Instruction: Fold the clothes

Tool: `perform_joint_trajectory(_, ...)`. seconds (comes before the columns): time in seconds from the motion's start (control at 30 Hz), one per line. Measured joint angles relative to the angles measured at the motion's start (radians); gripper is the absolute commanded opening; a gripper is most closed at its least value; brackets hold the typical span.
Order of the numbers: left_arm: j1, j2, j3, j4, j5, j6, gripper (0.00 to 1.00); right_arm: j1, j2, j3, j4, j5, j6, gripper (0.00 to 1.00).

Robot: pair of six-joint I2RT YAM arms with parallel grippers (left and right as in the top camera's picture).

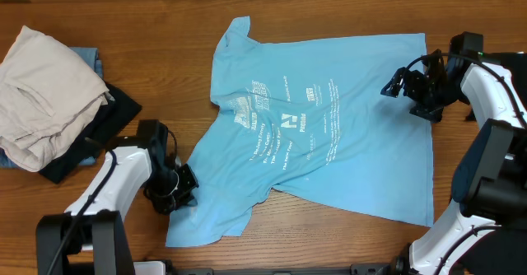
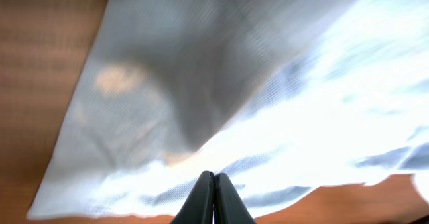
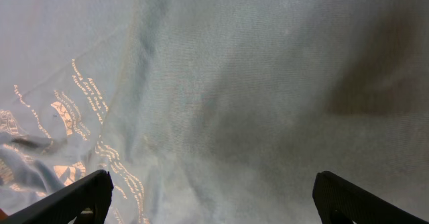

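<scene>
The light sky-blue T-shirt lies spread on the wooden table, its white lettering facing up. My left gripper is at the shirt's lower left edge. In the left wrist view its fingers are pressed together over the blurred hem of the shirt and hold nothing. My right gripper hovers over the shirt's upper right part. In the right wrist view its fingers are wide apart above the cloth and hold nothing.
A pile of other garments sits at the table's left: an off-white one on top, a black one and a blue one under it. Bare wood shows along the front edge.
</scene>
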Motion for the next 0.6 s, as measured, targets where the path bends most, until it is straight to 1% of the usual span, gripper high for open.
perform_joint_trajectory(0.07,0.0,-0.002,0.0,0.072,0.001,-0.01,0.04,0.0,0.0,0.0,0.0,0.0,0.001,1.0)
perform_joint_trajectory(0.13,0.0,0.007,0.001,0.203,0.003,-0.026,0.05,0.0,0.0,0.0,0.0,0.0,0.0,1.0)
perform_joint_trajectory(0.23,0.0,0.023,0.002,0.306,0.004,-0.041,0.05,0.0,0.0,0.0,0.0,0.0,0.001,1.0)
perform_joint_trajectory(0.3,0.0,0.052,0.002,0.341,0.004,-0.052,0.06,0.0,0.0,0.0,0.001,-0.001,0.0,1.0)
perform_joint_trajectory(0.37,0.002,0.101,0.014,0.342,0.016,-0.063,0.07,0.0,0.0,0.0,0.0,0.0,0.0,1.0)
perform_joint_trajectory(0.5,0.016,0.17,0.069,0.275,0.053,-0.074,0.06,0.0,0.0,0.0,0.001,-0.001,0.0,1.0)
perform_joint_trajectory(0.6,0.03,0.2,0.089,0.167,0.073,-0.075,0.04,0.0,0.0,0.0,0.0,0.0,0.0,1.0)
